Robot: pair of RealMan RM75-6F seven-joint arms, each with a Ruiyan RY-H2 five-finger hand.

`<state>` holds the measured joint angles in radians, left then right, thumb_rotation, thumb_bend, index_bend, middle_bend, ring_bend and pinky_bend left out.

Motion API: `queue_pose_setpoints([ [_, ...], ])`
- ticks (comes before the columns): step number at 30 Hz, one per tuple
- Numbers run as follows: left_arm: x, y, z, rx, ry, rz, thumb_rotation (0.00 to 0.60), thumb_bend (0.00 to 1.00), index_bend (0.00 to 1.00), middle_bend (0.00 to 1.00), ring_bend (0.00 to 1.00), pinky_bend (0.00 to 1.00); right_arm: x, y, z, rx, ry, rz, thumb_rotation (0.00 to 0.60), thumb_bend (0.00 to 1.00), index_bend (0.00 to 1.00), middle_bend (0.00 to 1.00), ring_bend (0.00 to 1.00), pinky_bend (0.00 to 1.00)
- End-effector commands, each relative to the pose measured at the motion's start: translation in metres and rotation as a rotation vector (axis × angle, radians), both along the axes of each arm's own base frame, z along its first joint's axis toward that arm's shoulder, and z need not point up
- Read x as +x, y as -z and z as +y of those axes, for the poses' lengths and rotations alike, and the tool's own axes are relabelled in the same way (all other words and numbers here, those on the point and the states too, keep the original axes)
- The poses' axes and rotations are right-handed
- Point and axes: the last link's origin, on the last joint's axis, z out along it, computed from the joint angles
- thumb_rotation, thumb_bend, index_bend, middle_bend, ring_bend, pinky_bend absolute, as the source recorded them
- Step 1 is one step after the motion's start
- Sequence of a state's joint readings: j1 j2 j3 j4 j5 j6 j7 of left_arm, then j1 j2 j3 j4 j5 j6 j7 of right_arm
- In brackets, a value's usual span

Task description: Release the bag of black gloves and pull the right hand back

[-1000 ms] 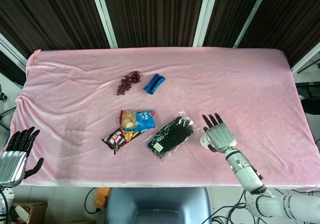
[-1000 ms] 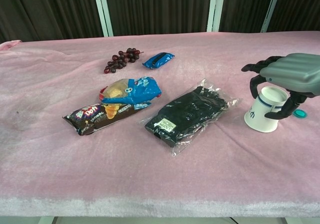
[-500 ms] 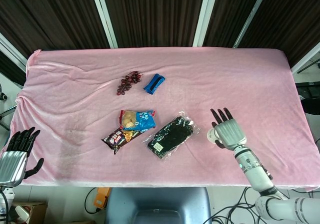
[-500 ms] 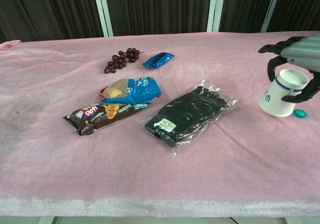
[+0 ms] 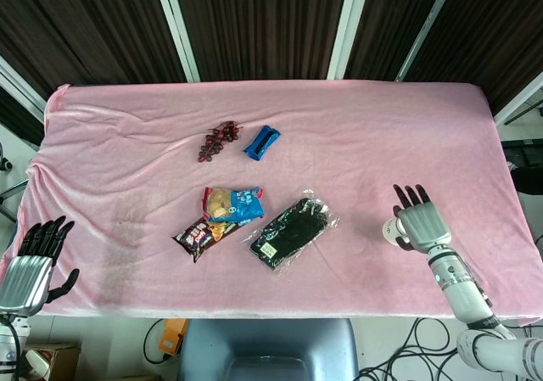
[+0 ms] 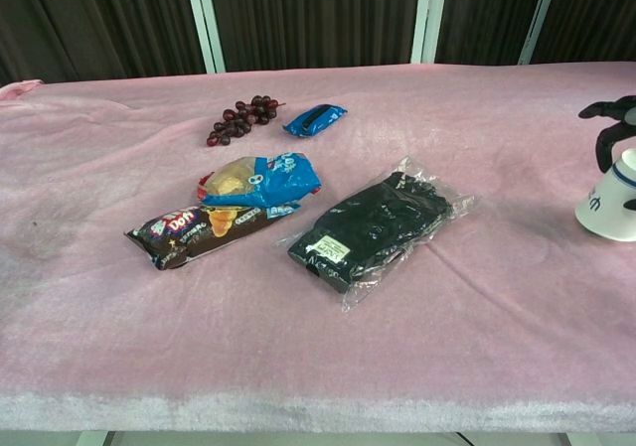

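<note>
White paper cup (image 6: 608, 206) with blue rim band — one, gripped by right hand (image 5: 417, 225), right of black packet (image 5: 289, 232); left hand (image 5: 34, 262) spread, holding nothing.

Right hand (image 6: 614, 128) grips white cup (image 6: 608, 208) at the frame's right edge.

Pink-draped table (image 5: 127, 135) — dark, perhaps slatted wall (image 5: 254, 25)

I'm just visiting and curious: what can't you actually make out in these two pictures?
- White cup: chest view's right edge cuts it off; in the head view the right robot hand covers most of it.
- Label on the black packet: too small to read.
- Left robot hand: absent from the chest view.
</note>
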<state>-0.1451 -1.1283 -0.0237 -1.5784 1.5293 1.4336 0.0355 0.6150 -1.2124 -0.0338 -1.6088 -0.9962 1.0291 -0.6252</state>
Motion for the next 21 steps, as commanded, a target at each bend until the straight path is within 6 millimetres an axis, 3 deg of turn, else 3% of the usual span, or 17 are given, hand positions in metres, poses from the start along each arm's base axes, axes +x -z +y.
queue_pose_setpoints([
  [1,0.0,0.0,0.001,0.0,-0.001,0.0,0.6,0.37,0.0,0.01,0.0,0.0,-0.005,0.009,-0.001,0.02,0.014,-0.006,0.6,0.41,0.6,0.02,0.0,0.0],
  [4,0.0,0.0,0.001,0.002,-0.001,-0.003,0.6,0.37,0.0,0.01,0.0,0.0,-0.006,0.012,-0.003,0.03,0.026,-0.013,0.6,0.41,0.48,0.02,0.0,0.0],
  [11,-0.001,-0.003,0.0,0.008,-0.003,-0.007,0.6,0.37,0.0,0.01,0.0,0.0,-0.004,0.007,0.001,0.026,0.038,-0.037,0.6,0.41,0.08,0.0,0.0,0.0],
  [17,-0.001,-0.002,-0.001,0.007,-0.001,-0.005,0.6,0.37,0.0,0.01,0.0,0.0,0.01,-0.017,0.021,-0.009,0.023,-0.118,0.6,0.41,0.0,0.0,0.0,0.0],
  [21,0.0,-0.002,-0.002,0.007,0.005,-0.005,0.6,0.37,0.0,0.01,0.0,0.0,0.016,-0.047,0.061,-0.123,-0.066,-0.217,0.6,0.41,0.0,0.0,0.0,0.0],
])
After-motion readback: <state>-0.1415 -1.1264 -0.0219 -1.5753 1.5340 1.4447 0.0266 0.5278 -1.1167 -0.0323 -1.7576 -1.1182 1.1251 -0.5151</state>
